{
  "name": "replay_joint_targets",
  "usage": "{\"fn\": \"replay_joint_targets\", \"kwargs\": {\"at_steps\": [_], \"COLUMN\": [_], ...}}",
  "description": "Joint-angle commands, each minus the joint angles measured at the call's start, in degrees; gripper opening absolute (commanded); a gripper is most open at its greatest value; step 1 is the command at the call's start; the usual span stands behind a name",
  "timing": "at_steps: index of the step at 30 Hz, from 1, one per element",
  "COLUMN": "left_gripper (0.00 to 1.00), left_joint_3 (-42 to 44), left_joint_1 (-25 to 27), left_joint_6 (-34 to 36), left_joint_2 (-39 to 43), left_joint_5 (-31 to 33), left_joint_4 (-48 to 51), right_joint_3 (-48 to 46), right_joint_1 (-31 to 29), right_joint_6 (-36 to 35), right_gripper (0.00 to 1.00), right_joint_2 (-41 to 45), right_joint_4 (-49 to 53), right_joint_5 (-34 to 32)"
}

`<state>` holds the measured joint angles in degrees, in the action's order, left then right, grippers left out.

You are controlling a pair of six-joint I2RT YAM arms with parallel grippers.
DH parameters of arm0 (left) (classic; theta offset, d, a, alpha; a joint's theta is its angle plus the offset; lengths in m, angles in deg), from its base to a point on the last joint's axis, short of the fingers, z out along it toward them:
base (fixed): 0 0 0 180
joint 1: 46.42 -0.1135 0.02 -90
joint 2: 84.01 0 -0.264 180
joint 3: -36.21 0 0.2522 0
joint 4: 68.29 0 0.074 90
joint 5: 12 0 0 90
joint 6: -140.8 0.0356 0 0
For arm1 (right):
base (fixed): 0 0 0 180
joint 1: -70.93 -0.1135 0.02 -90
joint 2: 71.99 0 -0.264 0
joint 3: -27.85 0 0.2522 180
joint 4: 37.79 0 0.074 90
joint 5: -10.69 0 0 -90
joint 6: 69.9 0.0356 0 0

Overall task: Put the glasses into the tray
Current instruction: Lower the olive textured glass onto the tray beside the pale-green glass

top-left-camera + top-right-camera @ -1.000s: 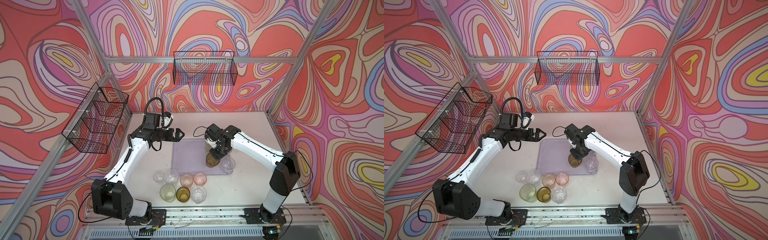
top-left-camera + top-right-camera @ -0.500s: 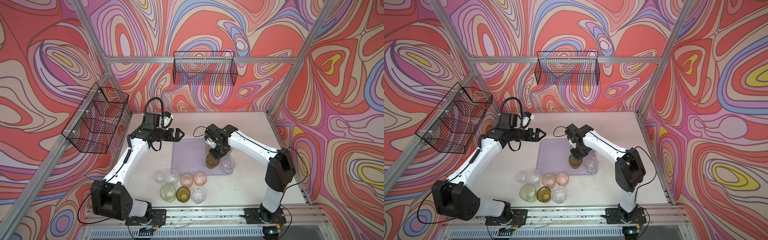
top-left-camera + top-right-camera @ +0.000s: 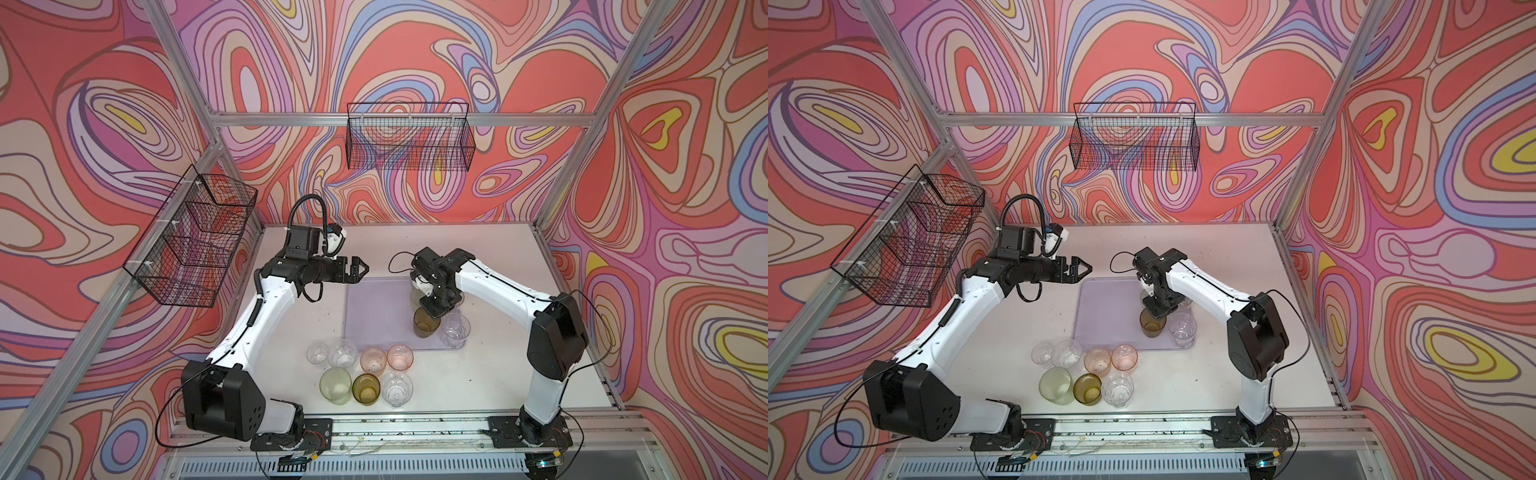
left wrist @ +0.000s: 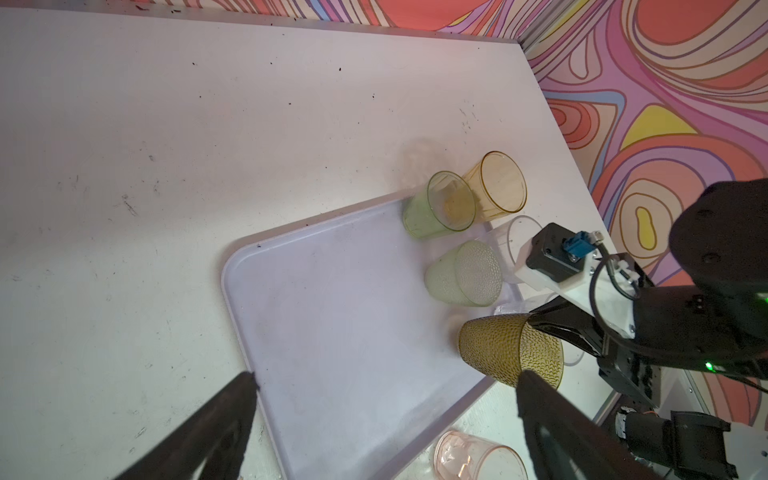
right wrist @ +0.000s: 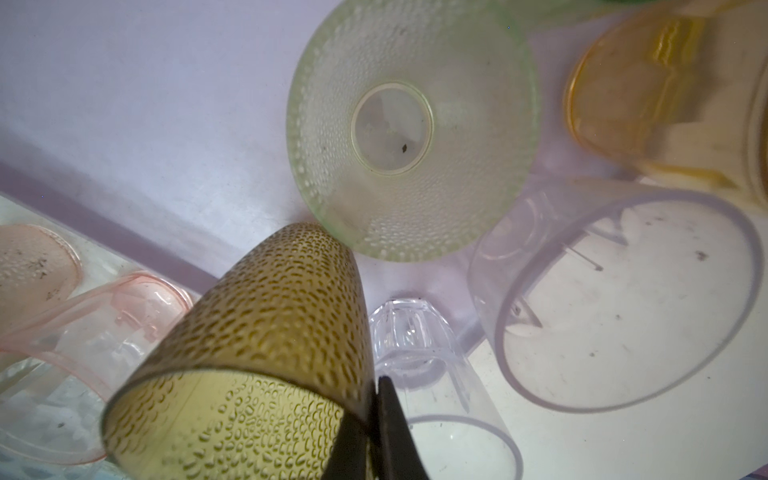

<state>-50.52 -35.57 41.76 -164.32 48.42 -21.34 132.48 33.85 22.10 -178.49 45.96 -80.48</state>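
Observation:
The pale lavender tray (image 3: 374, 307) (image 3: 1104, 311) (image 4: 332, 332) lies mid-table. My right gripper (image 3: 434, 309) (image 3: 1158, 309) (image 5: 376, 386) is shut on the rim of a dark olive-brown dimpled glass (image 3: 426, 324) (image 3: 1152, 324) (image 4: 507, 353) (image 5: 266, 316), tilted over the tray's front right part. Around it in the tray stand a dotted green glass (image 4: 461, 274) (image 5: 411, 129), a smooth green glass (image 4: 436, 208), an amber glass (image 4: 498, 187) and a clear glass (image 3: 455, 330). My left gripper (image 3: 363, 268) (image 3: 1086, 266) (image 4: 386, 378) hangs open and empty above the tray's far left corner.
Several more glasses (image 3: 361, 374) (image 3: 1088, 370), clear, pink, green and amber-brown, stand in two rows on the table in front of the tray. Black wire baskets hang on the left wall (image 3: 195, 241) and the back wall (image 3: 409, 137).
The right arm's elbow has swung a little toward the middle while the held olive glass stays about where it was. The left arm has not moved.

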Motion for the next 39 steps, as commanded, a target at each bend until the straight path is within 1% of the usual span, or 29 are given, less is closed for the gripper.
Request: {"fn": "replay_joint_targets", "kwargs": {"at_steps": [1,32,39], "left_gripper": [1.00,1.00,1.00], "left_joint_3": [0.46,0.46,0.55], "left_joint_1": [0.13,0.13,0.13], "left_joint_6": [0.39,0.59,0.69], "left_joint_2": [0.70,1.12,1.30], "left_joint_5": [-0.62,-0.46,-0.21], "left_joint_4": [-0.60,-0.50,-0.42], "right_joint_3": [0.06,-1.93,-1.44], "right_joint_1": [0.52,0.68,0.69], "right_joint_6": [-0.48,-0.68,-0.68], "right_gripper": [0.00,0.00,0.02], "right_joint_2": [-0.75,-1.69,-3.01], "right_joint_4": [-0.39,-0.91,-0.78], "right_joint_5": [0.51,-1.01,-0.86]}}
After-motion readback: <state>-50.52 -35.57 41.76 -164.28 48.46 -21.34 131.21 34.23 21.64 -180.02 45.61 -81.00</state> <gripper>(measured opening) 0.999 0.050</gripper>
